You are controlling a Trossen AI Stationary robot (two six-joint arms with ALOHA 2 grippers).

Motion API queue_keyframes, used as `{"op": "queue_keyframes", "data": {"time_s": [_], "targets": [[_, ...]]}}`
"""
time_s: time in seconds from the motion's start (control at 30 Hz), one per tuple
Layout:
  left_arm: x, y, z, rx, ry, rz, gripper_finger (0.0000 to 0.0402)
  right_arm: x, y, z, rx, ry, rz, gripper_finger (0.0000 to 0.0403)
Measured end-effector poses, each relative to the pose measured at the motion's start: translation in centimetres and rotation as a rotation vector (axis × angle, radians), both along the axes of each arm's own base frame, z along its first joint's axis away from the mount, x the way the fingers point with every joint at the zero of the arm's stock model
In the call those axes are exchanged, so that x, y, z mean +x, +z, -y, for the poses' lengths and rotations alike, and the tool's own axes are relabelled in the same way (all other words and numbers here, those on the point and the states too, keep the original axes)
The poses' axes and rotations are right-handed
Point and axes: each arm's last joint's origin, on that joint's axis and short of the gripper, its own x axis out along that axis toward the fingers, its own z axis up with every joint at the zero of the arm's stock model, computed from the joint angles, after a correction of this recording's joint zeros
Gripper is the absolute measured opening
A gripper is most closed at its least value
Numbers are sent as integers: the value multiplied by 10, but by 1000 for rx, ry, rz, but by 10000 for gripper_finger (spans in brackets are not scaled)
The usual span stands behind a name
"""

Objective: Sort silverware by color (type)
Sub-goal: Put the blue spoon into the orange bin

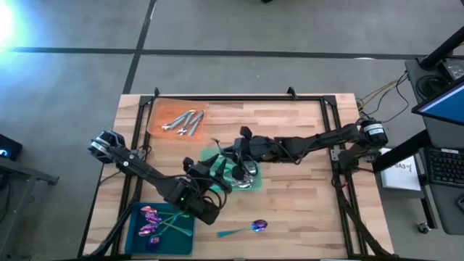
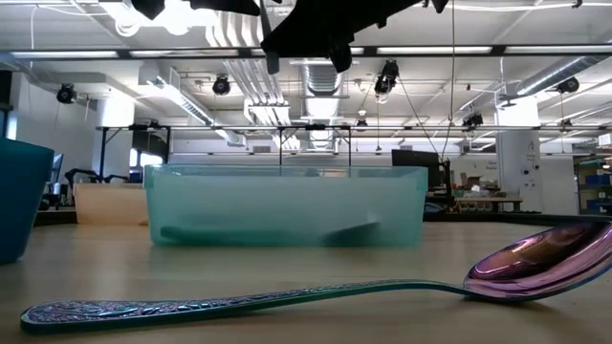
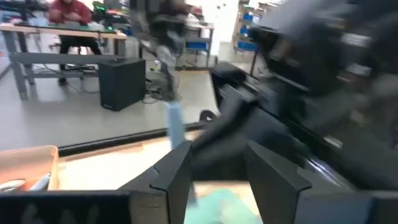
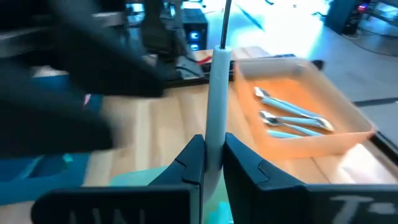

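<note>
Over the green tray (image 1: 250, 181) at mid-table my right gripper (image 4: 214, 149) is shut on a teal-handled utensil (image 4: 217, 93) that stands upright. My left gripper (image 3: 217, 171) faces it from the table's left, open. In the left wrist view the utensil (image 3: 174, 124) runs down close past one finger (image 3: 171, 174); whether it touches, I cannot tell. Silver utensils (image 1: 183, 120) lie in the orange tray (image 1: 156, 116). Purple-headed spoons (image 1: 151, 217) lie in the teal tray (image 1: 181, 232). One purple-headed spoon (image 1: 250, 227) lies on the bare table. My right gripper pinches the utensil's teal handle (image 4: 216, 134) between its two fingers. The fingers come nearly level from the table's right and lie across the handle. The utensil stands upright in the hold, lifted clear above the green tray, most of its length above the fingers.
The orange tray stands at the far left, the teal tray at the near left corner. A black frame (image 1: 330, 116) borders the table. Bare wood (image 1: 297, 203) lies at the near right. Both arms crowd the table's middle. A person sits at a bench (image 3: 71, 15) beyond the table.
</note>
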Motion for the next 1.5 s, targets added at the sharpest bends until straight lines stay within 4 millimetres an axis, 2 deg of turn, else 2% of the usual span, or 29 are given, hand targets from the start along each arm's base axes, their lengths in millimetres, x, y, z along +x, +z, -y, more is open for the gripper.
{"op": "queue_keyframes", "data": {"time_s": [0.23, 0.47, 0.67, 0.83, 0.9, 1.03, 1.2, 1.5], "targets": [[-3, -2, -2, -65, -67, -100, 139, 0, -1, 18, 5, -39, -15, 26], [-11, -5, -8, -33, -56, -184, 139, 0, -3, 34, 10, -48, -38, 26], [-40, -3, -33, -70, 41, -264, 139, -1, -5, 53, 1, -80, -58, 26], [-68, 4, -54, -83, 159, -327, 139, -2, -8, 80, 36, -72, -66, 26], [-71, 7, -59, -87, 178, -334, 139, -1, -11, 93, 54, -66, -68, 26], [-74, 14, -65, -69, 155, -382, 139, 6, -16, 116, 61, -60, -62, 26], [-77, 20, -67, -95, 161, -315, 139, 20, -27, 138, 62, -85, -59, 26], [-72, 15, -65, -133, 173, -248, 139, 50, -31, 157, 45, -83, -16, 26]]}}
